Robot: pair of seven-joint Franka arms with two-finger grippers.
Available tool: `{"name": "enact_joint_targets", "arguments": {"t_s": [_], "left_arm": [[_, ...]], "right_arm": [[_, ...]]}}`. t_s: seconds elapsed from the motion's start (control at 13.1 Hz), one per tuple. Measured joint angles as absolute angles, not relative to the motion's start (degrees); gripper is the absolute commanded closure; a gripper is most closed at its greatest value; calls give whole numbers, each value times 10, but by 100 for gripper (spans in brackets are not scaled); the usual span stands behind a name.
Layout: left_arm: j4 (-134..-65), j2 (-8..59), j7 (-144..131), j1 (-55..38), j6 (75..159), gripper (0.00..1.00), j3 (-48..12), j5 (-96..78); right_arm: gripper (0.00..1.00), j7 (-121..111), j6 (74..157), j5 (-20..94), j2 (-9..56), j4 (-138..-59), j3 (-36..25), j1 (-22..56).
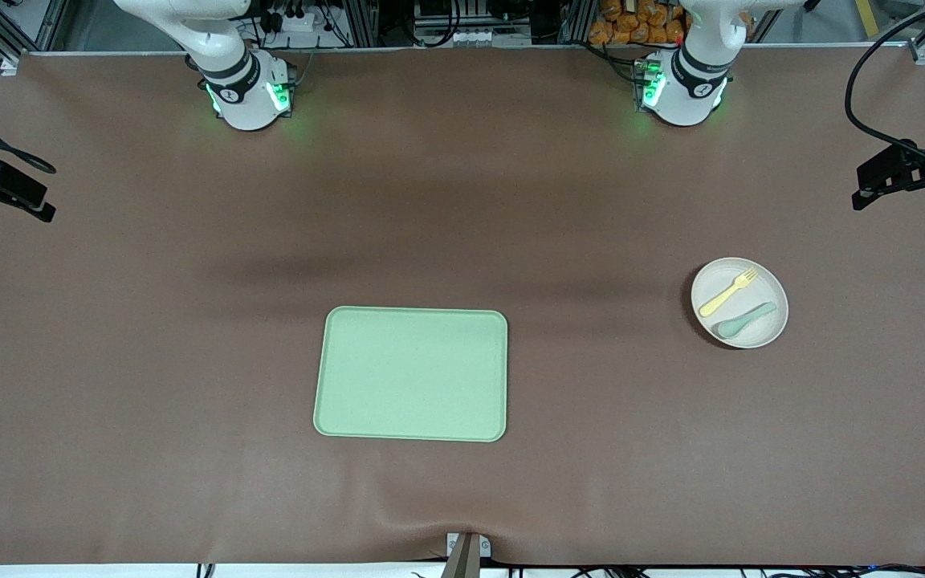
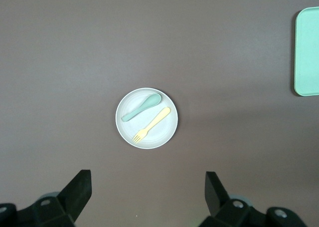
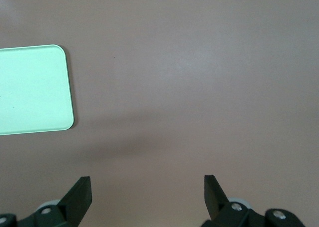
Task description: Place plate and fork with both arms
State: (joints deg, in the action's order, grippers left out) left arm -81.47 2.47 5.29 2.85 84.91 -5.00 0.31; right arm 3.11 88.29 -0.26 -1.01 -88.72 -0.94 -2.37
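Observation:
The cream-white plate (image 1: 766, 329) (image 2: 160, 136) rests on the brown table toward the left arm's end. On it lie the pale yellow fork (image 1: 728, 291) (image 2: 151, 124) and, beside that and nearer the front camera, a teal spoon (image 1: 745, 320) (image 2: 141, 108). High above bare table, my left gripper (image 2: 148, 187) is open and holds nothing; the plate shows well below it in the left wrist view. Open and empty too, my right gripper (image 3: 148, 187) hangs high over bare table beside the tray. Both hands show in the front view, as do the two arm bases (image 1: 247, 88) (image 1: 683, 84).
A pale green rectangular tray (image 1: 412, 373) (image 2: 308, 51) (image 3: 33, 90) lies mid-table, near the front camera's edge. My black grippers (image 1: 5, 189) (image 1: 912, 170) stick in over both ends of the table. A metal bracket (image 1: 466, 551) sits at the near edge.

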Motion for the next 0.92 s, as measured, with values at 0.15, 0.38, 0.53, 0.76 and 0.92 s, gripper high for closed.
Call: {"name": "enact_joint_targets", "arguments": {"t_s": [0.15, 0.38, 0.53, 0.76, 0.92], "left_arm": [[-815, 25, 53, 28, 849, 0, -50, 3], [-815, 25, 53, 28, 849, 0, -50, 3], [-815, 25, 53, 28, 849, 0, -50, 3], [-817, 28, 53, 39, 849, 0, -48, 2], [-819, 41, 53, 61, 849, 0, -47, -6]], "right_arm": [[0, 31, 883, -2, -10, -887, -9, -24], [0, 31, 882, -2, -10, -887, -9, -24], [0, 31, 882, -2, -10, -887, -9, -24], [0, 31, 882, -2, -10, -887, -9, -24], [0, 31, 882, -2, -10, -887, -9, -24]]}}
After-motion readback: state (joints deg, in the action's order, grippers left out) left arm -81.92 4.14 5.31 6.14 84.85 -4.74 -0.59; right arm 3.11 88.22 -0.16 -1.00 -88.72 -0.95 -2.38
